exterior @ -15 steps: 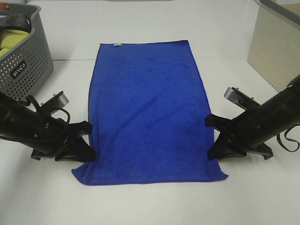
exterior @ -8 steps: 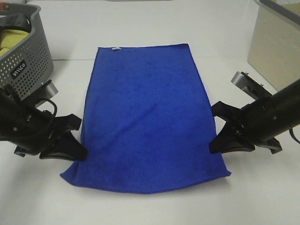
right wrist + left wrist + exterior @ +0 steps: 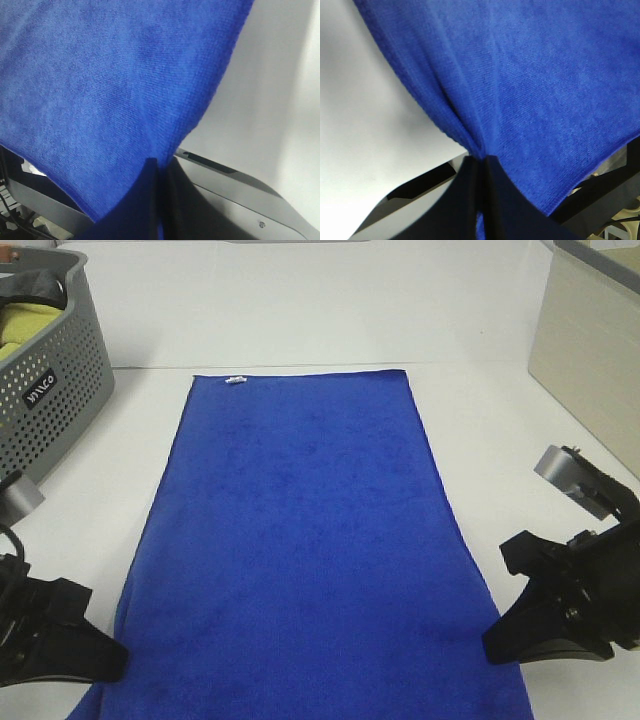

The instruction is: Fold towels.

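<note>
The left claw (image 3: 112,660) and right claw (image 3: 494,645) each pinch 1 near corner of the towel (image 3: 300,530), apparently to keep it taut over the table (image 3: 480,430) for folding.

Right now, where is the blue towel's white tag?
In the exterior high view, the white tag sits on the blue towel's far edge, near its left corner, toward the grey basket.

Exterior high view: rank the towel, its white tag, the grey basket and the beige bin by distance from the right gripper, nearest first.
1. Blue towel: clamped in the right gripper at the towel's right edge.
2. Beige bin: far right of the table.
3. White tag: on the towel's far edge, towards the left.
4. Grey basket: far left.
</note>
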Robot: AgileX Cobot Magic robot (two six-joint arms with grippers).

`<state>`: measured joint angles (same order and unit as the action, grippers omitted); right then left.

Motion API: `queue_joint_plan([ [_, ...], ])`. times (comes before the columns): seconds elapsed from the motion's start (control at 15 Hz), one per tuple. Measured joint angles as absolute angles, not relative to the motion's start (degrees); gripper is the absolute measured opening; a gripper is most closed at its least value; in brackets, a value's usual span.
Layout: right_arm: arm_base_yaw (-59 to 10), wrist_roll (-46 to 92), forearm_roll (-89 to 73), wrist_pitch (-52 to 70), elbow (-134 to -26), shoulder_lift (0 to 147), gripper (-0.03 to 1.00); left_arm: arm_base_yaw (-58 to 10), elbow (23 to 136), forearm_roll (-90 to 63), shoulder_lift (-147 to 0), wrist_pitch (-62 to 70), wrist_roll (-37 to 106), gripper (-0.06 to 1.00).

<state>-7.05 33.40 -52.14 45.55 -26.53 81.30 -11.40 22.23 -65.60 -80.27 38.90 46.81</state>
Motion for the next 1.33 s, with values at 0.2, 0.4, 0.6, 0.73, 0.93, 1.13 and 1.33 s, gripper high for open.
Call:
queue_joint_plan([
  [0.2,-7.0,32.2,-51.3,44.9,-28.5,79.4,0.0,-11.4,23.5,-65.8,-77.5,36.5,44.3,0.01],
  [0.4,-7.0,32.1,-50.1,44.9,-39.0,83.8,0.0,-11.4,30.5,-65.8,-81.8,32.4,43.6,0.01],
  [0.6,-7.0,29.0,-46.5,47.9,-54.2,93.1,0.0,-11.4,42.1,-65.8,-89.4,29.8,43.6,0.01],
  [0.73,-7.0,27.0,-44.2,50.0,-64.6,99.6,0.0,-11.4,50.1,-65.8,-95.5,29.5,43.5,0.01],
  [0.93,-7.0,22.7,-40.2,52.8,-81.8,110.6,0.0,-9.7,63.4,-65.9,-105.0,29.5,41.4,0.01],
  [1.13,-7.0,19.8,-36.8,54.1,-98.2,120.4,0.0,-8.7,75.8,-65.9,-112.9,28.7,40.8,0.01],
  [1.33,-7.0,18.9,-35.0,54.3,-111.5,129.6,0.0,-8.7,85.9,-65.9,-120.0,25.1,40.8,0.01],
])
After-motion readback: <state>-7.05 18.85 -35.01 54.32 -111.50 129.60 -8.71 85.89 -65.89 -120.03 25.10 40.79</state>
